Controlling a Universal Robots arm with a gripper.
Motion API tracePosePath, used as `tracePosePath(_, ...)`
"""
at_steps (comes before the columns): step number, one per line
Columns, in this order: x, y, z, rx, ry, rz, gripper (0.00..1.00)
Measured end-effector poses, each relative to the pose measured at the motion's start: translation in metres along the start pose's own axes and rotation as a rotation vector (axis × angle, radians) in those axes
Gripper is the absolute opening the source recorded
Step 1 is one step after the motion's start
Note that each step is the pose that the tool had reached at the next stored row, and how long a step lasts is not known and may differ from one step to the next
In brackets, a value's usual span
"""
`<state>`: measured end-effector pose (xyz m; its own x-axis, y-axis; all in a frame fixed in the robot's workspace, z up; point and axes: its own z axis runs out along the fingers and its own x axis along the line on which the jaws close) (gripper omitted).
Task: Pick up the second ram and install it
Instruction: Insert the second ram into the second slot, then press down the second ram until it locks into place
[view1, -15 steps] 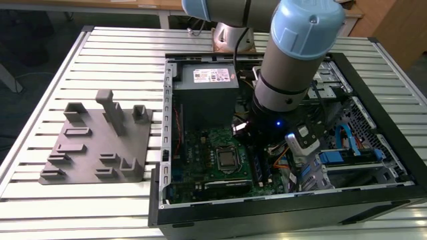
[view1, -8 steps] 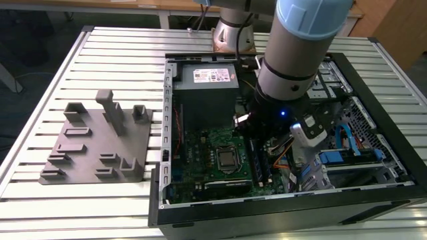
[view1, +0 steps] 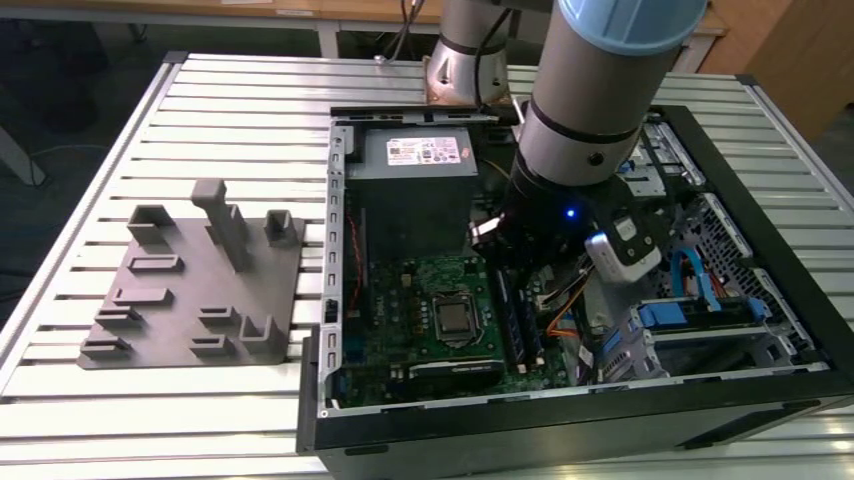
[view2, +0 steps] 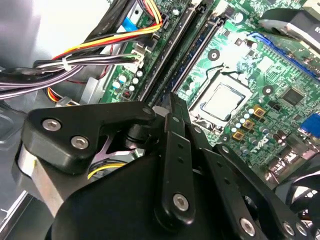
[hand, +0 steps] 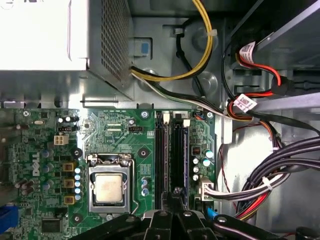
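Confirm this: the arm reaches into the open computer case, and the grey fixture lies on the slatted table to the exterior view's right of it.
Wrong side. The exterior view shows the grey fixture on the slatted table to the exterior view's left of the computer case; the arm does reach into it.

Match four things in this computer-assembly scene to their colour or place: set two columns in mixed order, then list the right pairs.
Column one:
1 processor
2 power supply
3 fixture block
4 tool

Column two:
A grey, outside the computer case
B silver, on the green motherboard
C bears a white label
D low over the black memory slots

Pairs: 1-B, 2-C, 3-A, 4-D
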<state>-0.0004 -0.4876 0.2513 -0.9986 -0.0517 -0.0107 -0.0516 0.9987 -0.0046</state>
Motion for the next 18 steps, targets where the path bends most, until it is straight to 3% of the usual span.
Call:
tracePosePath(7,0.0000,0.0009,0.0023,-0.0003,0.0001,0.000,0.11)
tracePosePath(18,-0.0007,0.0292,0.0223,-0.0020,0.0000,0.000,0.11)
